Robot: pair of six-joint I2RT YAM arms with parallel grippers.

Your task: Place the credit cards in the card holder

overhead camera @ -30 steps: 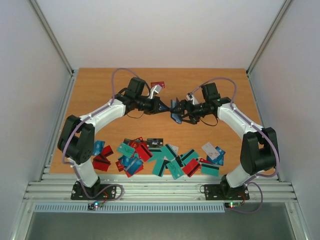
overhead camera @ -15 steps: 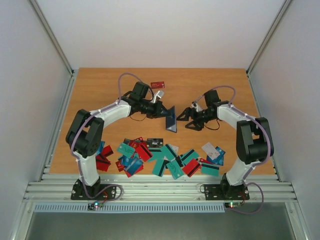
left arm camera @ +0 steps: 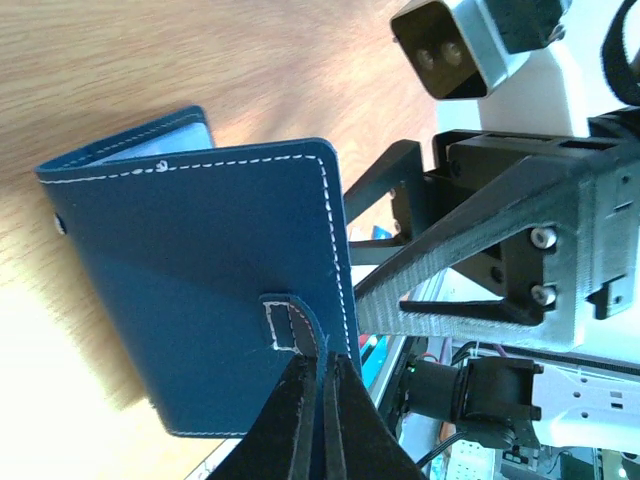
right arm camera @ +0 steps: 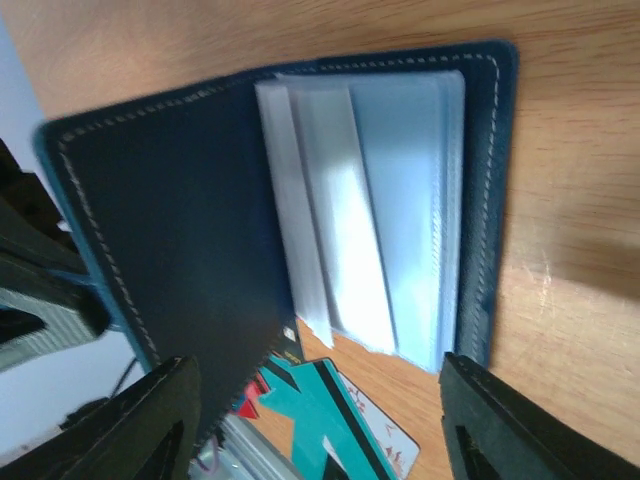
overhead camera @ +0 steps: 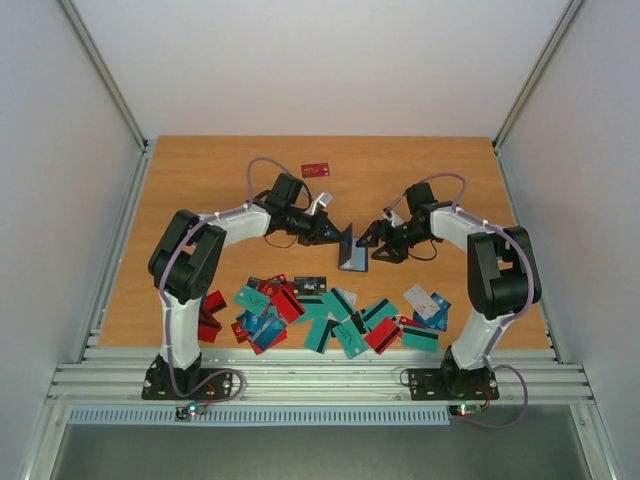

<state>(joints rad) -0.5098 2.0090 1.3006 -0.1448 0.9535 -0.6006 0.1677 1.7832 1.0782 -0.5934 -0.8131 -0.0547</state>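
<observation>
- The left gripper (left arm camera: 322, 368) is clenching its fingers on the cover edge of the dark navy, white-stitched folding card holder (left arm camera: 200, 290), holding it open at mid-table.
- The right gripper (overhead camera: 372, 243) is facing the holder's pale-blue pockets, fingers spread, grasping nothing.
- Thin teal, red and blue plastic credit cards (overhead camera: 330, 305) are lying scattered along the wooden table's (overhead camera: 200, 180) near edge.

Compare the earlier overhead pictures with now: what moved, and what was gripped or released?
The left pincer, shut on the card holder, has carried it toward the near edge. The right pincer, at the holder a second ago, has moved along with it and is still open beside it. The credit cards along the near edge and the lone red card have not moved.
</observation>
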